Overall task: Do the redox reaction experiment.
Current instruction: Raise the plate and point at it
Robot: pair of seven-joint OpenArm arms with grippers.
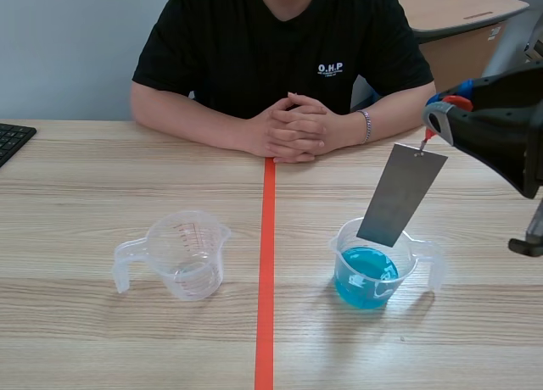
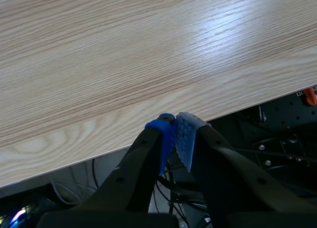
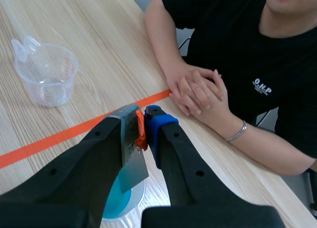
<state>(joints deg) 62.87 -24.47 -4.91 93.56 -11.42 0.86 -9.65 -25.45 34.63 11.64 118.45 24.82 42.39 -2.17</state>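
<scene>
Right end effector (image 1: 441, 112) clamps metal strip (image 1: 400, 195) hanging over blue-liquid cup (image 1: 407, 263)

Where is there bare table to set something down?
Bare wood lies between the empty cup and the blue-liquid cup, along the tape line, and between the keyboard and the empty cup. Crowded: over the blue-liquid cup, where the right gripper holds the metal strip.

Pale wall (image 1: 68, 42) behind light wooden table (image 1: 85, 178).

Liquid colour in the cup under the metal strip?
Blue liquid, clearest in the scene view.
</scene>
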